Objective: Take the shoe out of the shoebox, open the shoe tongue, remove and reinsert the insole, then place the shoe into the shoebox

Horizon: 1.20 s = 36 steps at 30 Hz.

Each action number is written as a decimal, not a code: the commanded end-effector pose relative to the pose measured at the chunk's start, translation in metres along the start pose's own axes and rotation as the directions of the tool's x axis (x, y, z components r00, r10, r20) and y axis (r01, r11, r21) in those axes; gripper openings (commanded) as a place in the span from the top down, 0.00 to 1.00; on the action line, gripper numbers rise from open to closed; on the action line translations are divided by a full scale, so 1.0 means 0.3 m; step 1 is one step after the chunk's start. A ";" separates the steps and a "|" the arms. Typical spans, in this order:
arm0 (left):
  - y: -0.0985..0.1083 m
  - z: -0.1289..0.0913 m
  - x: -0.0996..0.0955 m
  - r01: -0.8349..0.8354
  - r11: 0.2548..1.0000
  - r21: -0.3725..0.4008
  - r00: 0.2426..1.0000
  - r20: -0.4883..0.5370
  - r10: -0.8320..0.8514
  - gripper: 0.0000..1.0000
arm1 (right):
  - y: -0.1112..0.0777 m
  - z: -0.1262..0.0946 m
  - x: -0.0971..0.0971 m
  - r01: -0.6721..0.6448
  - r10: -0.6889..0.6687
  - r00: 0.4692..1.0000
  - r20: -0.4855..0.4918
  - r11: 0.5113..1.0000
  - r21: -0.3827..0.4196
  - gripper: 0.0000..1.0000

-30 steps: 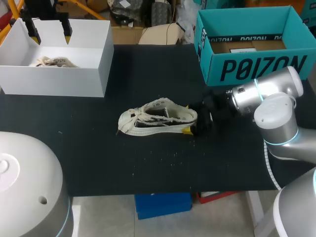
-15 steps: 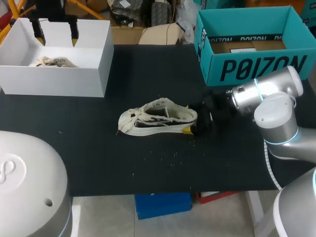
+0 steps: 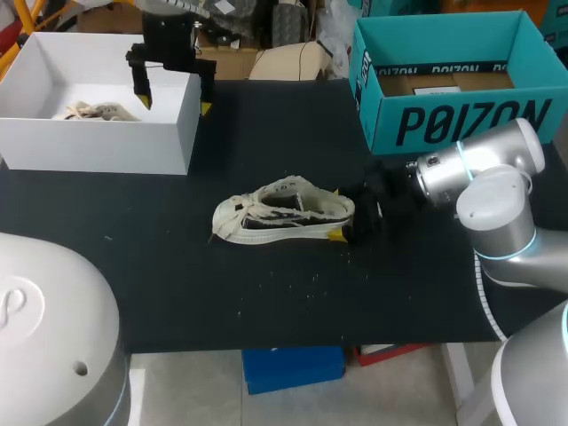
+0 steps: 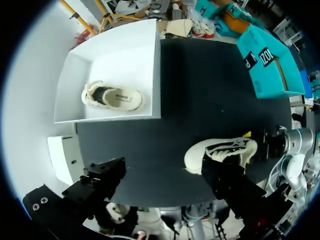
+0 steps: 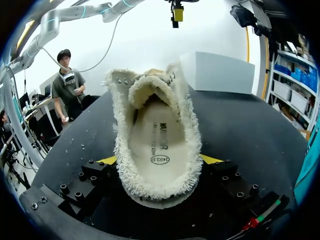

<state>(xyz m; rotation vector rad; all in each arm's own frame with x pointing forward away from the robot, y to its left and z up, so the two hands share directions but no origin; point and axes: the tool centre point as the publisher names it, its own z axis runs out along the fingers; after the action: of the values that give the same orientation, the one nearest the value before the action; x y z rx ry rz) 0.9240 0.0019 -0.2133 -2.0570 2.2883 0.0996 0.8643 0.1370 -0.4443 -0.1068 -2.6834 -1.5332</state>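
Clamping shoe (image 5: 157, 135) heel, right gripper (image 5: 160, 162)

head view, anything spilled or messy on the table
Yes: small white flecks lie scattered on the black table, on the near side of the shoe. They look like fluff shed from its frayed edging, though that's a guess. Nothing else stands out.

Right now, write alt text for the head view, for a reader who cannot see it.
A cream, fringed low-top shoe rests on the black table, its heel clamped by the right gripper. The open left gripper hovers over the white cardboard shoebox holding a second cream shoe; a teal cardboard box stands back-right.
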 end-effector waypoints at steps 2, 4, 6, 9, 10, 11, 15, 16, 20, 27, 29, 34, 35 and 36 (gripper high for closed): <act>-0.012 0.015 -0.013 -0.032 0.999 -0.011 0.999 -0.024 0.032 0.00 | -0.003 0.001 -0.003 -0.001 0.001 1.000 0.001 1.000 0.000 1.00; -0.012 0.015 -0.013 -0.032 0.999 -0.011 0.999 -0.024 0.032 0.00 | -0.003 0.001 -0.003 -0.001 0.001 1.000 0.001 1.000 0.000 1.00; -0.012 0.015 -0.013 -0.032 0.999 -0.011 0.999 -0.024 0.032 0.00 | -0.003 0.001 -0.003 -0.001 0.001 1.000 0.001 1.000 0.000 1.00; -0.012 0.015 -0.013 -0.032 0.999 -0.011 0.999 -0.024 0.032 0.00 | -0.003 0.001 -0.003 -0.001 0.001 1.000 0.001 1.000 0.000 1.00; -0.012 0.015 -0.013 -0.032 0.999 -0.011 0.999 -0.024 0.032 0.00 | -0.003 0.001 -0.003 -0.001 0.001 1.000 0.001 1.000 0.000 1.00; -0.012 0.015 -0.013 -0.032 0.999 -0.011 0.999 -0.024 0.032 0.00 | -0.003 0.001 -0.003 -0.001 0.001 1.000 0.001 1.000 0.000 1.00; -0.008 -0.011 0.024 0.046 0.999 -0.026 0.997 0.057 -0.044 0.00 | -0.003 0.001 -0.003 -0.001 0.001 1.000 0.001 1.000 0.000 1.00; -0.003 -0.010 0.053 0.068 0.996 -0.054 0.996 0.069 -0.064 0.00 | -0.003 0.001 -0.003 -0.001 0.001 1.000 0.001 1.000 0.000 1.00; 0.030 0.010 0.193 0.103 0.991 -0.083 0.987 0.136 -0.092 0.00 | -0.003 0.001 -0.003 -0.001 0.001 1.000 0.001 1.000 0.000 1.00; 0.084 0.069 0.376 0.131 0.988 -0.078 0.978 0.176 -0.116 0.00 | -0.003 0.001 -0.003 -0.001 0.001 1.000 0.001 1.000 0.000 1.00; 0.100 0.082 0.419 0.131 0.989 -0.074 0.978 0.174 -0.117 0.00 | -0.003 0.001 -0.003 -0.001 0.001 1.000 0.001 1.000 0.000 1.00; 0.133 0.132 0.538 0.063 0.996 -0.069 0.983 0.179 -0.049 0.00 | -0.003 0.001 -0.003 -0.001 0.001 1.000 0.001 1.000 0.000 1.00; 0.140 0.142 0.560 0.045 0.997 -0.069 0.983 0.181 -0.032 0.00 | -0.003 0.001 -0.003 -0.001 0.001 1.000 0.001 1.000 0.000 1.00; 0.147 0.152 0.579 0.032 0.997 -0.075 0.983 0.181 -0.018 0.00 | -0.003 0.001 -0.003 -0.001 0.001 1.000 0.001 1.000 0.000 1.00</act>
<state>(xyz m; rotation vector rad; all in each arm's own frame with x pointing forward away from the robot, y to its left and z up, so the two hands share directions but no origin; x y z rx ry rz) 0.8661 -0.1352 -0.2595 -2.0572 2.2012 0.3208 0.8644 0.1370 -0.4442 -0.1067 -2.6830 -1.5338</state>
